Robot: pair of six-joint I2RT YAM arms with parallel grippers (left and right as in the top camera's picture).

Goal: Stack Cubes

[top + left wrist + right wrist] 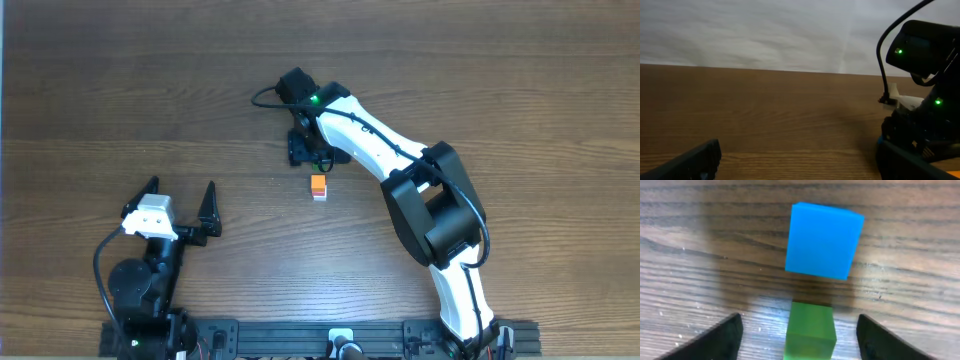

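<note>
right arm (380, 145) stands at the near edge of the table (100, 80), right side, and reaches in toward the middle, a bit toward the far edge. right gripper (799, 322) points down at the wood with its jaws apart, gripping nothing. green cube (810, 330) sits on the table in the gap between the two fingers (715, 340), with bare wood either side of it, so neither finger touches it. blue cube (824, 240) lies flat on the table just beyond the green one, roughly in line with it. there's a dark shadow strip between them, so i can't tell if they touch. the blue shows bigger than the green from the wrist camera.

from above, the gripper body covers both of those cubes. just on the near side of it, still around mid-table, is an orange cube (318, 183) with a white piece (320, 195) touching its near side. can't tell whether the orange is stacked on the white or just butted against it. both are clear of the gripper.

left arm (150, 275) is folded up near the near-left corner. left gripper (181, 196) is spread wide and holds nothing, well apart from all the cubes. green light is lit on the right wrist (315, 98).
</note>
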